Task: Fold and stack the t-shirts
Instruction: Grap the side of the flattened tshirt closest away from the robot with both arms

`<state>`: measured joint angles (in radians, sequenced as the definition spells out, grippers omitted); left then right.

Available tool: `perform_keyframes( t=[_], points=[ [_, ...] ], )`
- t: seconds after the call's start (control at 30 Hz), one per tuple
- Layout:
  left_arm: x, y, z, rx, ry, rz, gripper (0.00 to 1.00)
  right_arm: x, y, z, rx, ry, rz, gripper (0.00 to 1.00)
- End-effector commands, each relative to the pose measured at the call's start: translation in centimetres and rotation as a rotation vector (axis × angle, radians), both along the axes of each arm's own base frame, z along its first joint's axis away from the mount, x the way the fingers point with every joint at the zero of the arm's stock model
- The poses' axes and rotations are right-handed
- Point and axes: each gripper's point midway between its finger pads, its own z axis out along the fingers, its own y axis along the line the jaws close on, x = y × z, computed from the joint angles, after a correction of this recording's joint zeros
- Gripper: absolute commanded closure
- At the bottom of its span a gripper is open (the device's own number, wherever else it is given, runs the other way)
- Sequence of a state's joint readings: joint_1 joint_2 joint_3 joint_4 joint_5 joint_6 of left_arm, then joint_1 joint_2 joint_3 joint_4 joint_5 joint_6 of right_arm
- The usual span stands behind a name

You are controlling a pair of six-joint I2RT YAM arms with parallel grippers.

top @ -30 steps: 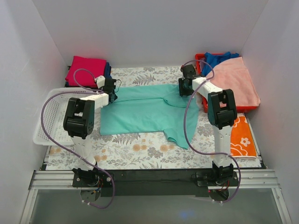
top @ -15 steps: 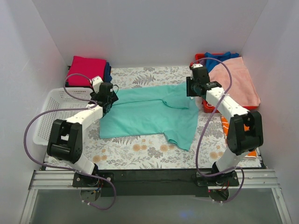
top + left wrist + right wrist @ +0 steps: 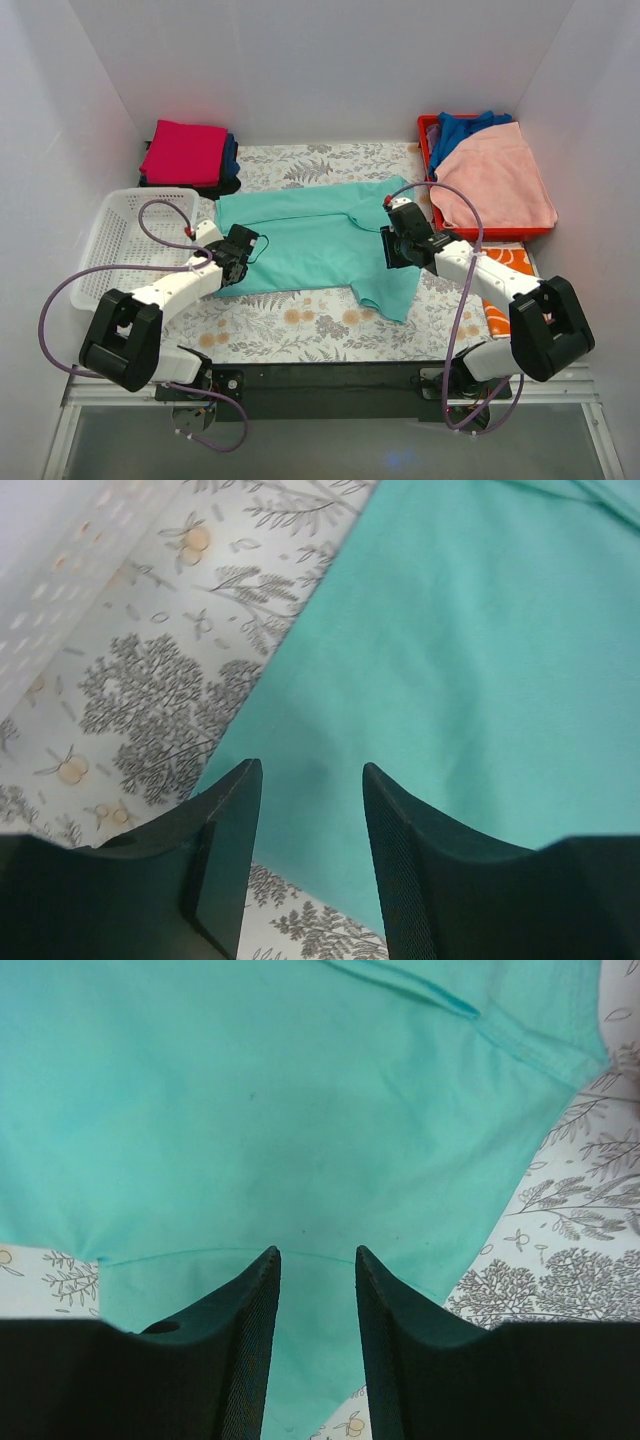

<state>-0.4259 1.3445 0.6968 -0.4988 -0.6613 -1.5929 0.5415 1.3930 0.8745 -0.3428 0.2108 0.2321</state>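
Mint-teal t-shirt [image 3: 300,235] lies flat mid-table, long axis left-right, hem to the left, collar and sleeves to the right, one sleeve pointing toward the near edge. Left gripper [image 3: 305,780] sits low over the shirt's near-left hem corner, fingers apart with nothing between them; right gripper [image 3: 317,1260] is low over the shirt's right part, fingers likewise apart and empty. Surface is a floral-print table cover [image 3: 300,325] inside white walls [image 3: 320,70], with a white basket [image 3: 120,240] left, a folded magenta shirt [image 3: 185,152] on dark ones back-left, and a red bin [image 3: 424,135] holding blue and pink cloth back-right.
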Motion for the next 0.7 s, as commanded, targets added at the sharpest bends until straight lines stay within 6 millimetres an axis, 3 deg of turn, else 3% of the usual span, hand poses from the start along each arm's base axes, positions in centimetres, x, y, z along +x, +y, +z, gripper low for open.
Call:
perform_keyframes(
  t=[0.0,0.23,0.57,0.67],
  points=[
    [-2.5,1.8,0.1,0.047,0.034,0.143,0.57,-0.4,0.5,-0.3,0.035,-0.020,-0.024,0.59],
    [-3.6,1.5,0.0,0.017,0.053,0.219,0.57,-0.9,1.2,-1.1,0.046,0.005,0.002,0.59],
    [-6.6,2.2,-2.9,0.022,0.134,0.301,0.57,-1.8,1.0,-1.6,0.039,0.017,0.017,0.60],
    [-6.5,2.1,-3.6,0.013,0.131,0.311,0.57,-2.4,0.6,-1.9,0.037,0.026,0.014,0.60]
  ],
)
